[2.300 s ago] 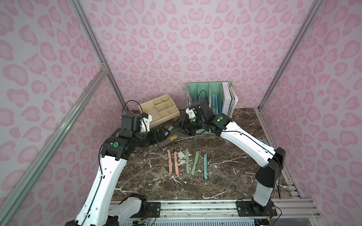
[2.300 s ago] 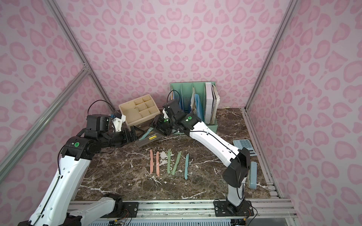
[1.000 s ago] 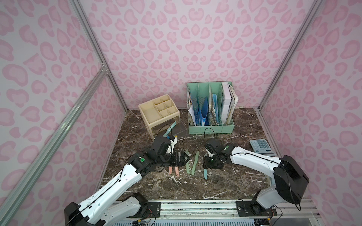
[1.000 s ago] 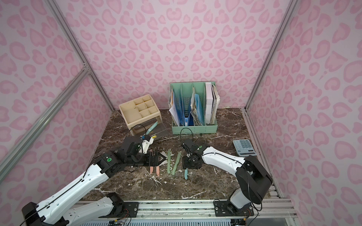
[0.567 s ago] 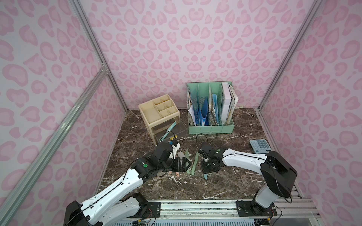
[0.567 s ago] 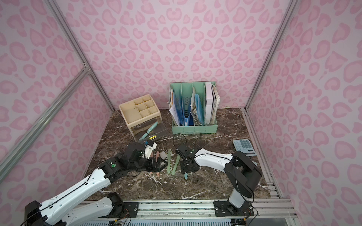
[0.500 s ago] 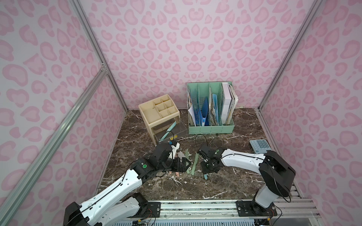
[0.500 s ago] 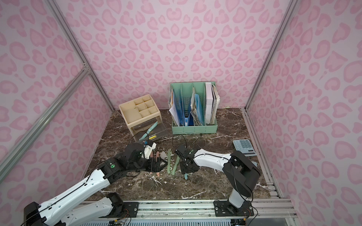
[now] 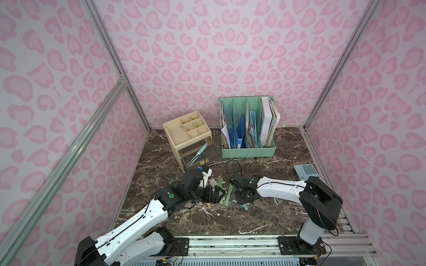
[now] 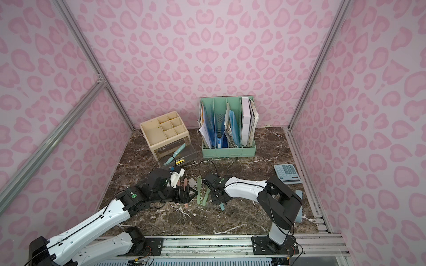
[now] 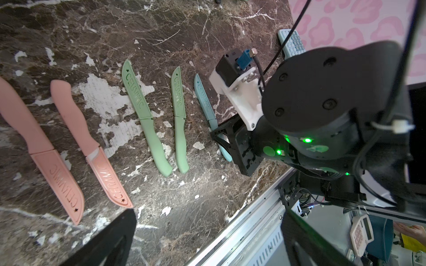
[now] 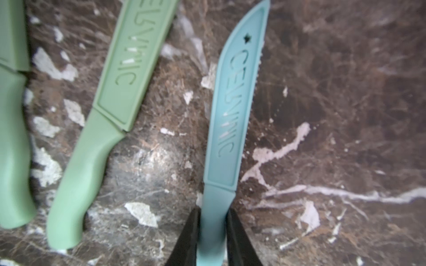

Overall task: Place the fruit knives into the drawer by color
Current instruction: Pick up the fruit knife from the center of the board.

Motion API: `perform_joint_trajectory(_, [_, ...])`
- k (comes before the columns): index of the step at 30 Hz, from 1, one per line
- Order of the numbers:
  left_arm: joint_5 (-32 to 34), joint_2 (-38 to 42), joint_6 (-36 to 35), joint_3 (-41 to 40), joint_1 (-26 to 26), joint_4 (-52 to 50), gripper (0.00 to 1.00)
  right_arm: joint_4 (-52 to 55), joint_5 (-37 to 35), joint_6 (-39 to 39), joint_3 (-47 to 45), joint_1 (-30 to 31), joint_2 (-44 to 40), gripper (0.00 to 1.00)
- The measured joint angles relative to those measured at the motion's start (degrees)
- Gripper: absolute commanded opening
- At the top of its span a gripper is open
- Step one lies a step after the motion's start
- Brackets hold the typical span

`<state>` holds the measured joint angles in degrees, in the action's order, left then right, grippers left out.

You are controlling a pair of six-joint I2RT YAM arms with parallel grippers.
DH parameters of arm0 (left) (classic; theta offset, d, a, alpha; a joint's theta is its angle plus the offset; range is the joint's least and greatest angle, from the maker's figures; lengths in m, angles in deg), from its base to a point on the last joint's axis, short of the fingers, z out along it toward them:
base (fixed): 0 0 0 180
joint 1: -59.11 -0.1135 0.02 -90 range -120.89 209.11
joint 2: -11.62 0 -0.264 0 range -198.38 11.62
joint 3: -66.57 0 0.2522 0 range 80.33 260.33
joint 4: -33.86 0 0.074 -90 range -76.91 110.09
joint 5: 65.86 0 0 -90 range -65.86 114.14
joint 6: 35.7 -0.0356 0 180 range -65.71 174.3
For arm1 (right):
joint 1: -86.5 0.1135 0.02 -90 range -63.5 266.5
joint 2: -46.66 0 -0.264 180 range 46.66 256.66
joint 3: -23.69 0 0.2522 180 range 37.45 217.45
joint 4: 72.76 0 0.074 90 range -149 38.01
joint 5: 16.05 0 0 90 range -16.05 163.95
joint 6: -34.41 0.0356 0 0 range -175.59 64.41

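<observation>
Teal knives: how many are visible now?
2. One teal knife lies in the open drawer; the other teal knife lies on the table beside the green knives, handle clamped by the right gripper. None seems hidden.

Top views: high at front, angled down, whole cell. Wrist cams close over tabletop (image 11: pixel 184 202); both catch teal knife (image 12: pixel 224 119).

1. Both top views are lit evenly and softly from above. The pink walls (image 9: pixel 207 57) read bright, without glare.
2. The dark marble tabletop (image 10: pixel 242 216) looks dimmer, and its shadows are faint and soft-edged.
3. The left wrist view is sharp, stretched towards its edges, and its green status lights (image 11: pixel 307 140) bloom.
4. The right wrist view is soft throughout: the teal knife (image 12: pixel 230 115) and sage knife (image 12: pixel 119 76) blur.
</observation>
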<state>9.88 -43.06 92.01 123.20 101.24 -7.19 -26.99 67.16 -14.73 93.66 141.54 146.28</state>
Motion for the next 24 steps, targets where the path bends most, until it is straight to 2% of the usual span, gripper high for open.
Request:
perform_joint_trajectory(8, [0.00,0.07,-0.22,-0.17,-0.02,0.15,0.99,-0.70,-0.96,0.52,0.15,0.02,-0.24,0.02])
perform_joint_trajectory(18, [1.42,-0.48,-0.37,2.10,-0.02,-0.46,0.99,1.01,-1.03,1.38,-0.22,-0.04,-2.47,0.00])
perform_joint_trajectory(24, [4.42,-1.55,-0.37,7.61,-0.04,-4.70,0.99,3.41,-0.28,1.53,1.79,-0.04,-5.07,0.00])
